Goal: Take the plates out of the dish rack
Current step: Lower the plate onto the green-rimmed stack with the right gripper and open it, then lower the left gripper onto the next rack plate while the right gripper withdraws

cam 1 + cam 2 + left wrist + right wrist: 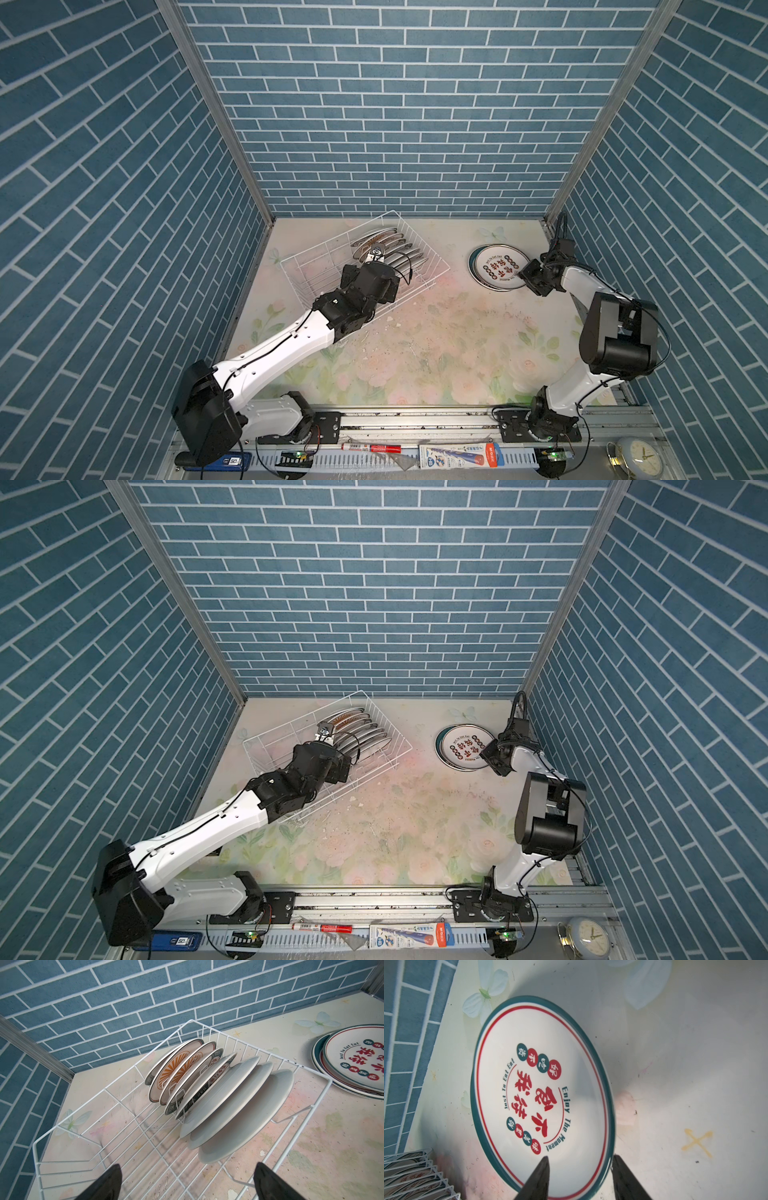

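Taking the scene from the floral surface (pixel 436 353) downward, we find the dish rack (pixel 307 270) sitting skewed at the far left, close to the back wall (pixel 395 124). Well apart from it, at the far right, lies a low stack of plates (pixel 500 268), face up. The left arm (pixel 282 349) reaches over the rack's bare near half, and the right arm (pixel 582 282) bends down over the stack. A row of plates (pixel 228 1109) stands on edge in the rack's far half, white backs nearest us and printed faces beyond. We judge that one unloading cycle is ending. The top plate (pixel 542 1093) lies flat on the stack, and the right jaws stand parted astride its near rim. One fingertip (pixel 544 1167) is over the face and its partner is outside the rim; neither pinches. The left jaws are spread wide and empty, short of the nearest plate (pixel 249 1122). Next, we reckon, the left jaws must close on that plate's upper rim and lift it straight out from between the prongs without dragging its neighbour. The right jaws must back off without nudging the stack. The standing plates overlap, so we cannot count them surely. The lower plates of the stack show only as rims, and most prongs are hidden behind the plates.
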You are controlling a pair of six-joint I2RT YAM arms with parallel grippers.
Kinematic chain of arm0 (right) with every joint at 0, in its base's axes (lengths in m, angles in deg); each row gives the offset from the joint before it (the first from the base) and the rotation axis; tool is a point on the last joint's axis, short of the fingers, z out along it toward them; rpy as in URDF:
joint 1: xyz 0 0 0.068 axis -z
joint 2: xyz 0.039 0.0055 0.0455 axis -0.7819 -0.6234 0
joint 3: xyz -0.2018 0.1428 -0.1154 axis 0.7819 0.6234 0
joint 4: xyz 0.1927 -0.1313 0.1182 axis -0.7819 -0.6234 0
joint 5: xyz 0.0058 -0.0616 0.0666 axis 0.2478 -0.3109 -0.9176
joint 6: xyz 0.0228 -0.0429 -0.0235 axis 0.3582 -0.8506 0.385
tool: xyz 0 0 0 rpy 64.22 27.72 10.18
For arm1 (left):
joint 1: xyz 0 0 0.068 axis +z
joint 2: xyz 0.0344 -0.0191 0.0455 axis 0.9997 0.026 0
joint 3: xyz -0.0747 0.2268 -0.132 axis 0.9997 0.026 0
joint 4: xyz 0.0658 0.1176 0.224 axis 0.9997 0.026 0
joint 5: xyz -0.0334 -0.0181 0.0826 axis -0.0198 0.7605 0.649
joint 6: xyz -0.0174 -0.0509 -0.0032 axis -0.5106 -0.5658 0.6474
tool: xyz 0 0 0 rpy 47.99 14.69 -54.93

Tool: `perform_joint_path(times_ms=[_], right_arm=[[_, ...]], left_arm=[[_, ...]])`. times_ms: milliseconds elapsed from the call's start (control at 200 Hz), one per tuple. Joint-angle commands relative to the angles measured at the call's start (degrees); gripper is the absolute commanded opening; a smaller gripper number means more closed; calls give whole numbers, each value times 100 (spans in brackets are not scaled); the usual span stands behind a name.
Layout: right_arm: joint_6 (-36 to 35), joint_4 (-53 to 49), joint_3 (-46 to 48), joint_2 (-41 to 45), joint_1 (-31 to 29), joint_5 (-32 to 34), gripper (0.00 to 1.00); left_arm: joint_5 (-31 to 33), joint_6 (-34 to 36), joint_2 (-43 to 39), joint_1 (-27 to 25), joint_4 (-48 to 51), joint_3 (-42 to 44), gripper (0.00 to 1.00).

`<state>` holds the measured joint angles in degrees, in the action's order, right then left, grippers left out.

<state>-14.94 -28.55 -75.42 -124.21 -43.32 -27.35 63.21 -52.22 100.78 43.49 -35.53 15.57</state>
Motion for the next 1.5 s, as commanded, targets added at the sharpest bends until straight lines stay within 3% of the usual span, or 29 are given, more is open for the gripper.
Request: perform_joint_path(times_ms=[0,165,440,545,575,655,680,850,1305,1495], right_arm=[[-221,-236,-301,-182,-68,73,50],[-328,-305,-424,-331,-148,-12,52],[-709,-897,-525,59,-440,962,62],[-769,-959,-348,400,-469,1250,77],[-789,-937,-269,501,-469,1273,89],[-825,-893,-84,736,-477,1263,93],[-824,-874,-29,799,-478,1234,99],[-794,-585,570,1332,-478,1012,99],[-997,-526,1290,2374,-478,376,99],[-1005,-569,1316,2497,-478,302,99]], left_arm=[[198,-49,-258,10,-62,124,99],[-139,80,-484,10,-281,291,99],[-217,277,-507,10,-531,419,99],[-48,547,-486,10,-672,544,99],[-1,621,-430,10,-595,504,99],[77,771,-185,2,-293,268,99],[99,783,-112,-5,-250,220,99],[-170,825,246,-92,-113,41,99],[930,852,1460,-1043,446,-965,99],[1137,996,2105,-1132,633,-1416,97]])
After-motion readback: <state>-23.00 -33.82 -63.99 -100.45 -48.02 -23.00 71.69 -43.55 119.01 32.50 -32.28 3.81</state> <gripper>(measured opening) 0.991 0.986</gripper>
